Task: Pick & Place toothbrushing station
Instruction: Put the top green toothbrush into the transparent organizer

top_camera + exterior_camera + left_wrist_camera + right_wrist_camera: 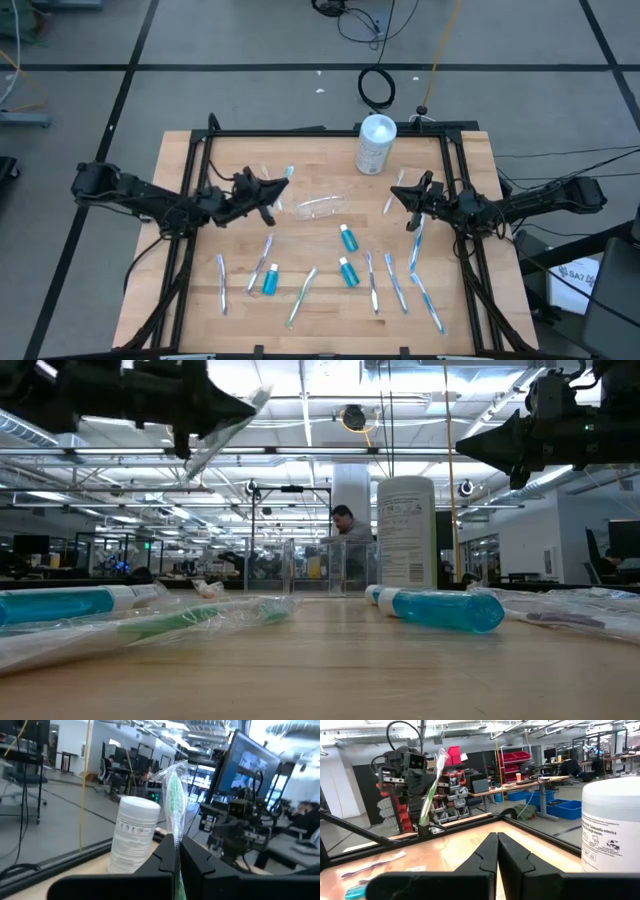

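My left gripper point(268, 190) hangs above the table's left middle, shut on a green toothbrush in a clear wrapper point(174, 790), also in the low view point(225, 428). My right gripper point(408, 197) hovers at the right middle, shut with nothing between its fingers point(497, 847). Several more wrapped toothbrushes point(395, 280) and three teal bottles lie flat on the wooden table's near half. A clear plastic container point(320, 207) lies at the middle. My left gripper pinches the wrapped toothbrush's handle point(176, 837) between its two fingers, through the clear wrapper. The fingers point roughly level toward the table's right side. The toothbrush is lifted clear of the table, and its longer part point(432, 785) slants up past the fingertips.
A white canister point(376, 143) stands upright at the far edge, between the two arms. A black frame point(330, 132) runs round the table. Bare wood lies between the grippers, beyond the clear container. A person sits in the room behind point(345, 525).
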Robot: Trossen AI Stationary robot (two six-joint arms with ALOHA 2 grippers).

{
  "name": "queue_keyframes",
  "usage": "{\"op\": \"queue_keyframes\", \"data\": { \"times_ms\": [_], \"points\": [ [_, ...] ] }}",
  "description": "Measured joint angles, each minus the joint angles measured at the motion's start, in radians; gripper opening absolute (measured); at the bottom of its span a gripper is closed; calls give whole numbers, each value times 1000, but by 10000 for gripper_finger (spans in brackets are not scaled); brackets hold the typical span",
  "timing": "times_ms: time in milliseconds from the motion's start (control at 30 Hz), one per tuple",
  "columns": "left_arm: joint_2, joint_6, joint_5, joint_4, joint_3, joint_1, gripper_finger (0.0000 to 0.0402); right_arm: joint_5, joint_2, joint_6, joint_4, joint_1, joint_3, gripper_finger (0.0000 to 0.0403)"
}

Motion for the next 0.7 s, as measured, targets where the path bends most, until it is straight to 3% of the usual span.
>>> {"op": "queue_keyframes", "data": {
  "times_ms": [300,700],
  "points": [
    [228,43,-58,24,167,17,3,-1,0,0,0,0,0,4],
    [503,184,-67,419,222,30,3,-2,0,0,-2,0,0,4]
  ]
}}
